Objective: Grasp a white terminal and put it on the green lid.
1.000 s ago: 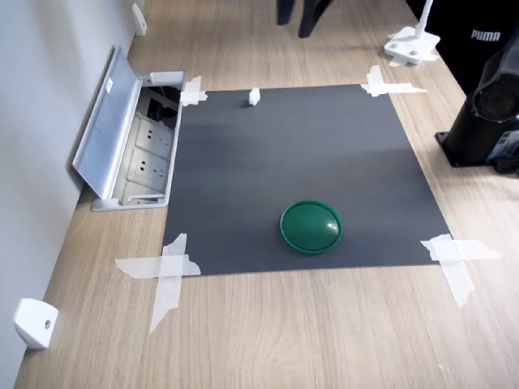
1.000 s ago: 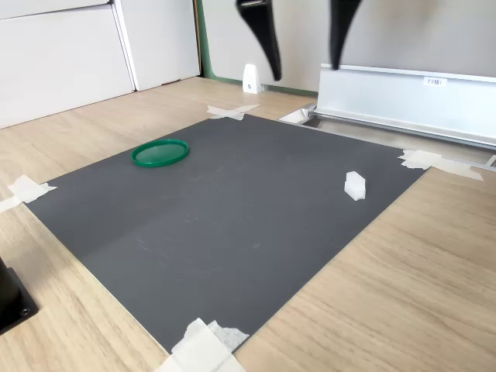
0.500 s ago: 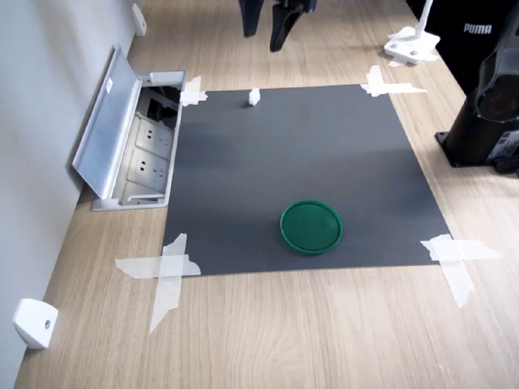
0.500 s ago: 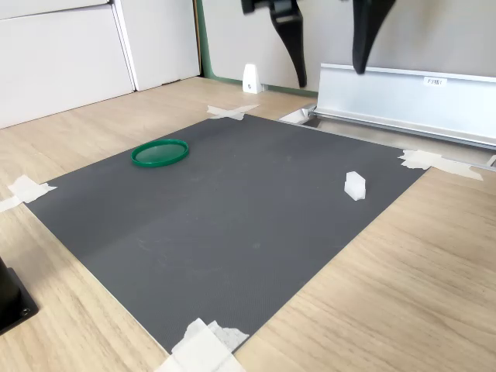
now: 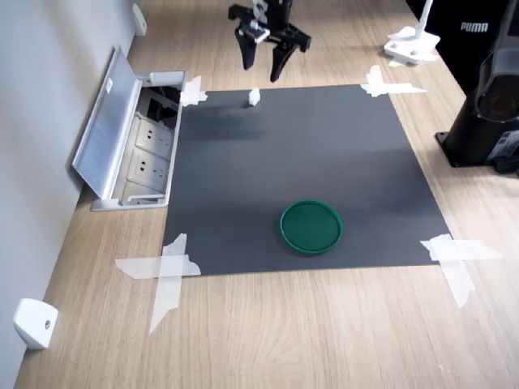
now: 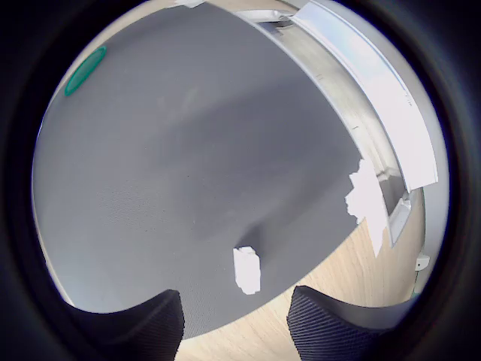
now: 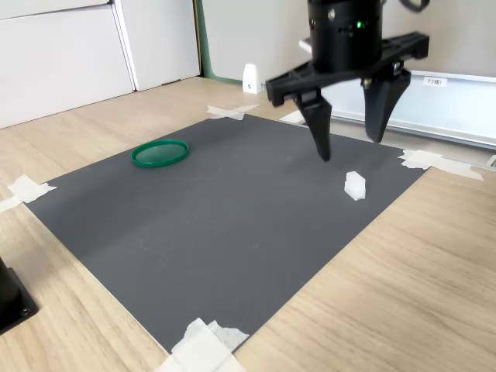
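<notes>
While your black two-fingered gripper point(image 7: 349, 147) hangs with its jaws spread wide and nothing between them, the tiny white plastic terminal block point(image 7: 355, 185) sits on the dark grey mat point(image 7: 225, 217) just below it, near the mat's far edge in the first exterior view. You'll find the flat round dark-green glossy lid point(image 5: 310, 226) well apart, toward the near edge there.

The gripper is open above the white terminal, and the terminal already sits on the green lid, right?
Not quite. The gripper is open above the white terminal, but the terminal lies on the dark mat, far from the green lid. The second exterior view shows this plainly.
</notes>
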`<state>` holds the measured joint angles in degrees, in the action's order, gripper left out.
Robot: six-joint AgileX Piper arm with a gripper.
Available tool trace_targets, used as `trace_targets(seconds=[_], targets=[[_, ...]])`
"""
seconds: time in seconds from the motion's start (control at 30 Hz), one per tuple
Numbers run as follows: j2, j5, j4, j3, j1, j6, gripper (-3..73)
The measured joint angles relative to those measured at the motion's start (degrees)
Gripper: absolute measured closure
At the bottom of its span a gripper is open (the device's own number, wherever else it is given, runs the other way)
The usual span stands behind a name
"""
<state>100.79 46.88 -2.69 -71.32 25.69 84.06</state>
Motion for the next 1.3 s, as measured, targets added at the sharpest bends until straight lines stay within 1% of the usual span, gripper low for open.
trace_targets(seconds=[0.27,0.67,0.77,0.83,0.9,0.93,1.03,1.07,1.1,1.2,1.3], targets=[[4.86,-3.99,0.24,0.17,0.0,-0.44,10.5],[7.89,-5.44,0.15,-0.09,0.0,-1.95,11.9],[7.89,-5.38,0.15,-0.09,0.0,-2.45,13.7],[7.92,-5.03,0.15,-0.09,0.0,-2.54,17.3],[7.92,-4.46,0.15,-0.09,0.0,-2.68,25.1],[7.96,-4.4,0.15,-0.09,0.0,-2.75,30.7],[8.02,-4.5,0.08,-0.09,0.0,-3.02,52.4],[8.02,-4.5,0.08,-0.09,0.0,-3.2,58.5],[8.02,-4.5,0.08,-0.09,0.0,-3.37,60.4],[7.88,-4.08,-0.07,-0.31,0.0,-4.54,60.5],[6.21,-1.85,-1.83,-1.56,-0.05,-5.81,60.5]])
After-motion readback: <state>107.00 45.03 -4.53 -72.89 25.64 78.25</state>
